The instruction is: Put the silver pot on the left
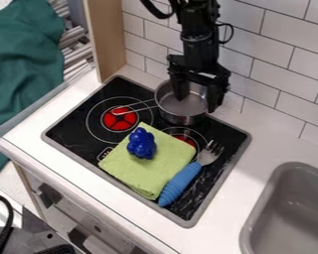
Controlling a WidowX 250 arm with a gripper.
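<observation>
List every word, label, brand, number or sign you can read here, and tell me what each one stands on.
No text can be read.
Black stovetop: small white marks near its front edge, beside the light green cloth; too small to read.
Silver metal pot: no lettering to be seen.
Blue ridged handle of the fork: none to be seen.

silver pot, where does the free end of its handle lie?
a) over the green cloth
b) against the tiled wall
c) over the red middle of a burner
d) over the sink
c, since the thin handle runs out from the silver pot and ends above the burner's red middle.
</observation>
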